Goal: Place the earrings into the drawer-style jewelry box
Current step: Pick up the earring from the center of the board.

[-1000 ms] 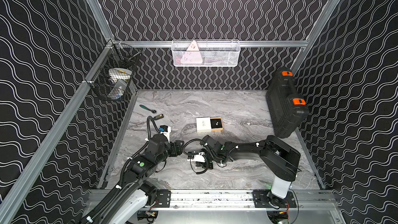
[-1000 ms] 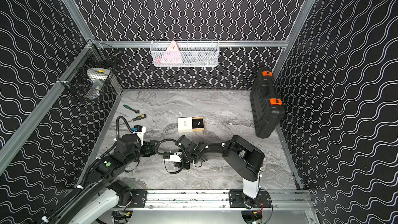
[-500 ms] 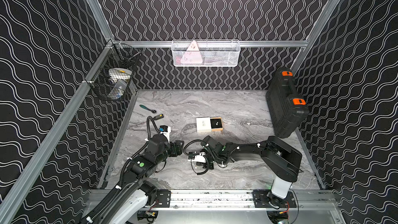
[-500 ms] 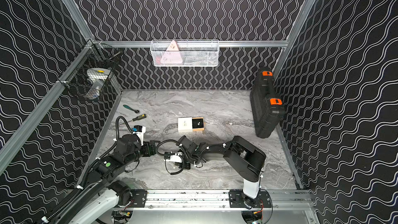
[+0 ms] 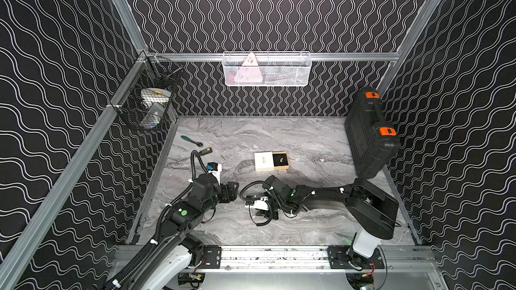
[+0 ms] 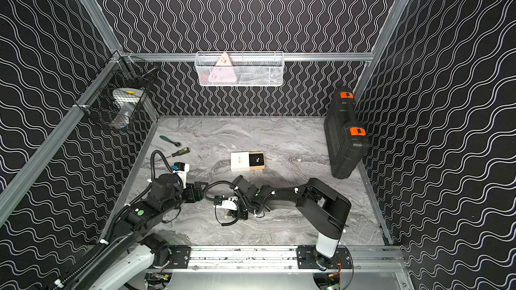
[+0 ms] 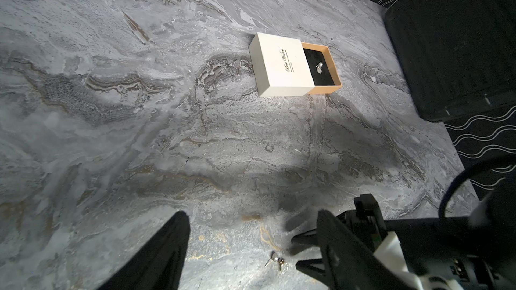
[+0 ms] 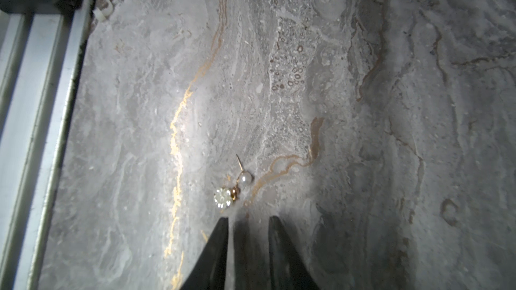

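Observation:
The drawer-style jewelry box [image 5: 264, 161] [image 6: 240, 161] [image 7: 279, 65] lies mid-table, with its tan tray pulled out to the right. One earring [image 7: 319, 68] rests on the tray's black lining. A second earring [image 8: 231, 188] [image 7: 279, 262], with a pearl, a post and a sparkly disc, lies on the marble. My right gripper [image 8: 248, 218] [image 7: 297, 255] points down just short of it, jaws slightly open and holding nothing. My left gripper [image 7: 251, 218] [image 5: 231, 191] is wide open, holding nothing, well above the table.
A big black case with orange latches [image 5: 368, 135] leans on the right wall. A screwdriver [image 5: 205, 151] and a green-handled tool [image 5: 191, 140] lie at the back left. The front rail [image 8: 36, 135] runs close by the right gripper. Both arms crowd the front middle.
The right arm has shifted slightly and its jaws now stand a little apart. The earring lies free on the marble ahead of the tips. The left arm has not moved.

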Robot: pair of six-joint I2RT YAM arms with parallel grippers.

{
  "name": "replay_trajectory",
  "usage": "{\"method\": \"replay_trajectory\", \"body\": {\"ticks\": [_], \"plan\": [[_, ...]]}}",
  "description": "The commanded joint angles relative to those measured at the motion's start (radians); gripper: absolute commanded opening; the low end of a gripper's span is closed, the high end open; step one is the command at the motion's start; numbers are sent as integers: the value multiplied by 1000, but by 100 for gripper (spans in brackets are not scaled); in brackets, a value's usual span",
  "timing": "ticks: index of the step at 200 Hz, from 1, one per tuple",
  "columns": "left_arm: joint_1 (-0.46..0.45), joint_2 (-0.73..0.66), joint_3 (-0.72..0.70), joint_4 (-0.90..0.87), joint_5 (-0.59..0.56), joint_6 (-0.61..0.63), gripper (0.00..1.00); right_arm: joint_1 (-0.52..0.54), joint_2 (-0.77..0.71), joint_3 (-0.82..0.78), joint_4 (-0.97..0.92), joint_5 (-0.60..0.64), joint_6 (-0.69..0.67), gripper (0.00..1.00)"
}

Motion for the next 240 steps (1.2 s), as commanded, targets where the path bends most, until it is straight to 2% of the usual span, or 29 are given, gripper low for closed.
{"method": "replay_trajectory", "body": {"ticks": [1,45,154,195,240], "plan": [[1,-1,-2,30,-3,8,77,11,5,21,0,-12,4,33],[0,-3,0,30,-3,9,77,36,49,55,-1,9,13,38],[1,-19,-2,27,-1,9,77,38,86,67,13,35,8,39],[1,-19,-3,27,0,11,78,38,94,72,13,33,7,37],[1,-27,-5,26,-1,9,78,38,99,72,11,31,4,28]]}}
